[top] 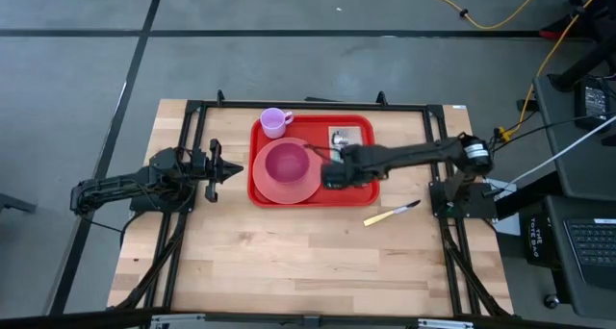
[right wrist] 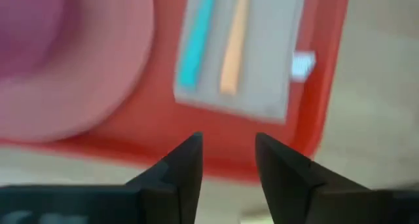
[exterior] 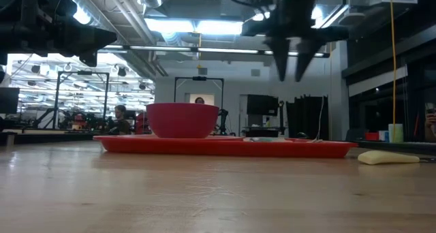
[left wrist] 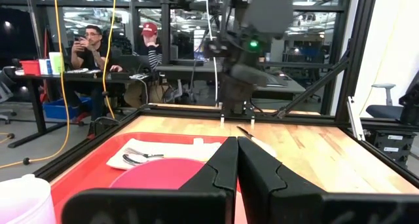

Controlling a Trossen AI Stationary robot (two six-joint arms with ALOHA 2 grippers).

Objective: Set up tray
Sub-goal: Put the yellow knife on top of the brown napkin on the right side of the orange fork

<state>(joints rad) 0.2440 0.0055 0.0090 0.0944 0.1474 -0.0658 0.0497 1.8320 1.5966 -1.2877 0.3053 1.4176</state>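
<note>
- High view: the big bright red rectangular plastic tray (top: 358, 192) sits on the far half of the light wooden table (top: 289, 262), roughly centred between the two arms.
- On the tray's left part there's a round salmon-pink plate (top: 270, 187) with a magenta bowl (top: 286, 162) on it, and a small lilac plastic mug (top: 275, 122) stands in the tray's far left corner.
- A pale beige rectangular napkin (top: 350, 138) with cutlery on it lies in the tray's far right corner.
- The right gripper (top: 330, 175) hangs over the tray's near right part, fingers (right wrist: 180, 168) spread with nothing between them.
- The left gripper (top: 234, 171) waits just off the tray's left edge, fingers (left wrist: 219, 165) pressed together, empty.
- A yellow-handled knife (top: 390, 214) lies on the table near the tray's near right corner, clear of it.
</note>
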